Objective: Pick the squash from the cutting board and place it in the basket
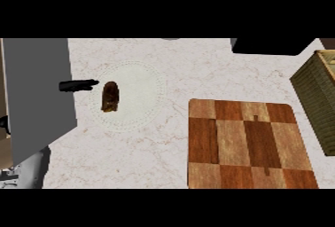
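The squash (110,96), a dark brown oblong, lies on the left part of a round white plate (138,95), not on the cutting board. My left hand (77,85) comes in from the left on a big grey forearm (36,97). Its fingers point right, and their tips end just beside the squash's far end without wrapping it. The wooden cutting board (245,144) at the lower right has nothing on it. An olive woven basket (317,99) stands at the right edge, partly cut off. My right hand does not show.
A dark object (271,45) sits at the counter's far edge, right of the middle. The marble counter (131,155) runs between the plate and the board. My forearm hides the counter's left side.
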